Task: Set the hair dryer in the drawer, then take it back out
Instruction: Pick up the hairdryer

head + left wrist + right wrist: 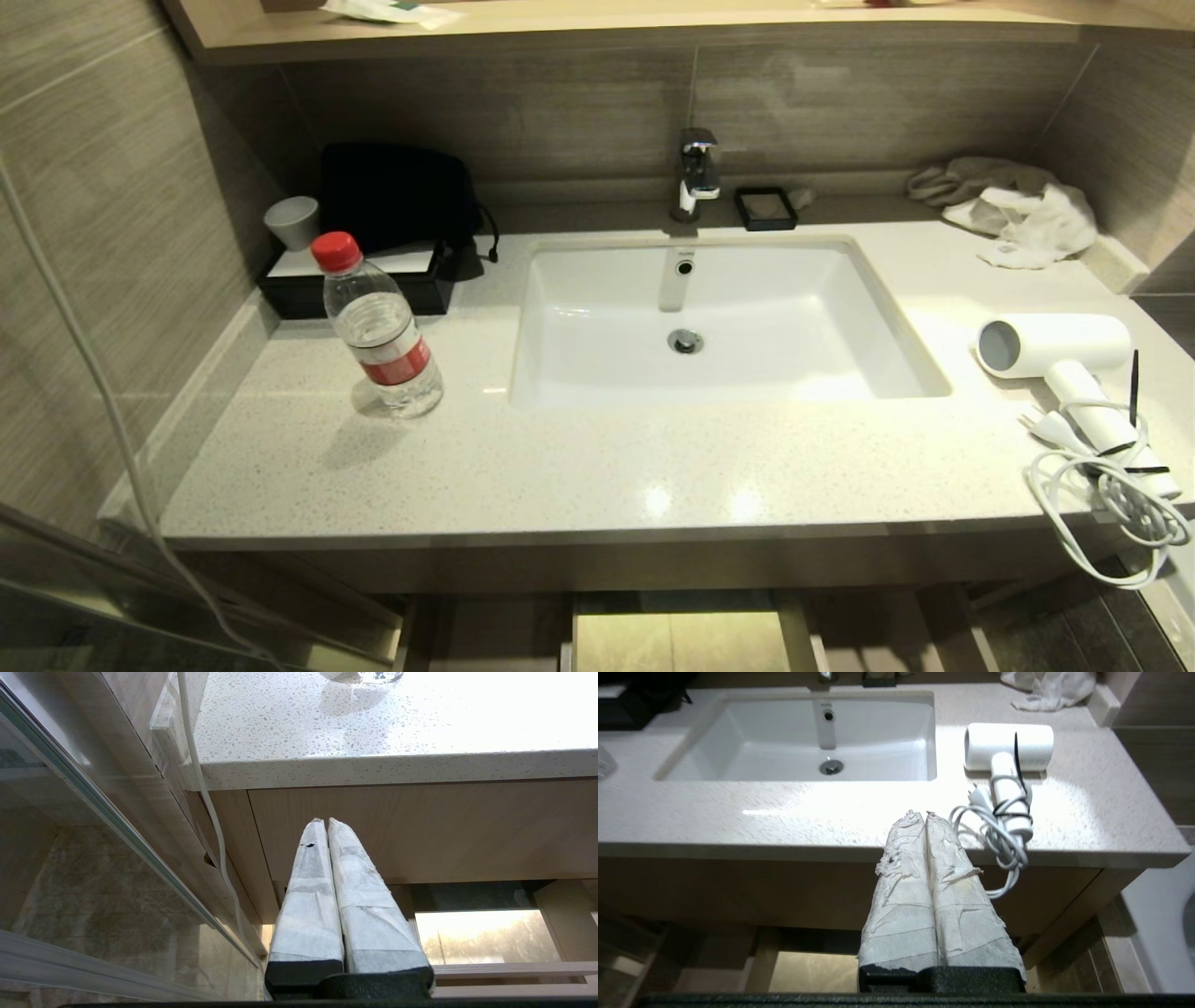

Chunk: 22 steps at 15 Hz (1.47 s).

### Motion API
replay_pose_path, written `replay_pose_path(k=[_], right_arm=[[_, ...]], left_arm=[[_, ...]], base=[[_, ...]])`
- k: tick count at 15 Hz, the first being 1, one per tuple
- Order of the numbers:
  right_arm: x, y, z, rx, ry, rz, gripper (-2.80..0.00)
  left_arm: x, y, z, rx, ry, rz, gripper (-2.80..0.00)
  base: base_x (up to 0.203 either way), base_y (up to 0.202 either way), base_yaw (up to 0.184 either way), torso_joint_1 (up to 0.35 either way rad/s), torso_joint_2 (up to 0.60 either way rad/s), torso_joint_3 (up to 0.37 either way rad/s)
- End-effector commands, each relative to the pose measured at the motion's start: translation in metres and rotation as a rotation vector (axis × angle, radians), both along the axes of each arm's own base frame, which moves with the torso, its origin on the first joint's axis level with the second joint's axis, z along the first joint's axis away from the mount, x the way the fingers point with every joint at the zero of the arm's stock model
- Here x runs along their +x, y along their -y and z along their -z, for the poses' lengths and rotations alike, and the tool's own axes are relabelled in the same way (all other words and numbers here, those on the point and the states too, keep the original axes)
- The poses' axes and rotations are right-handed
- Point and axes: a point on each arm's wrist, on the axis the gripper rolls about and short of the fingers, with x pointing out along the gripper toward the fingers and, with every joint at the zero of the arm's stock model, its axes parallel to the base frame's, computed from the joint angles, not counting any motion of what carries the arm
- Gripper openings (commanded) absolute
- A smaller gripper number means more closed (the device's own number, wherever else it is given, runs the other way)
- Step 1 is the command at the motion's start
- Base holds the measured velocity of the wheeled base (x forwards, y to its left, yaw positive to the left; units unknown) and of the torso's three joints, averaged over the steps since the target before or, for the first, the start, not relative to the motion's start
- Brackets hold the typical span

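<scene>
Both my grippers, left (325,820) and right (919,813), sit pressed shut and empty below the counter edge; hair dryer (1060,350) lies at the sink's (896,322) three o'clock, so opening the drawer (420,830) comes first.

Glossy speckled stone countertop (560,467); smooth white plastic hair dryer (1055,345); matt light-wood drawer (420,830) front; shiny chrome faucet (698,173); crumpled cloths (1018,219).
</scene>
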Motion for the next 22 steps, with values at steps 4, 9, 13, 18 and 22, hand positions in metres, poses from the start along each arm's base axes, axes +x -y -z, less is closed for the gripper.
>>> replay_pose_path(k=[4,9,13,18,22], right_arm=[[0.052,0.0,-0.097,-0.004,-0.562,0.006,-2.8],[0.132,0.009,-0.112,-0.214,-0.845,0.075,-2.8],[0.183,0.034,-0.119,-0.333,-0.942,0.129,-2.8],[0.227,0.061,-0.094,-0.276,-1.091,0.152,-2.8],[0.267,0.076,-0.077,-0.281,-1.123,0.127,0.0]], left_arm=[[0.0,0.0,0.0,0.0,0.0,0.0,-2.8],[0.0,0.0,0.0,0.0,-0.001,0.0,-2.8],[0.0,0.0,0.0,0.0,0.001,0.0,-2.8],[0.0,0.0,0.0,0.0,-0.001,-0.001,-2.8],[0.0,0.0,0.0,0.0,-0.001,0.0,-2.8]], base=[[0.0,0.0,0.0,0.0,0.0,0.0],[0.0,0.0,0.0,0.0,0.0,0.0],[0.0,0.0,0.0,0.0,0.0,0.0],[0.0,0.0,0.0,0.0,0.0,0.0],[0.0,0.0,0.0,0.0,0.0,0.0]])
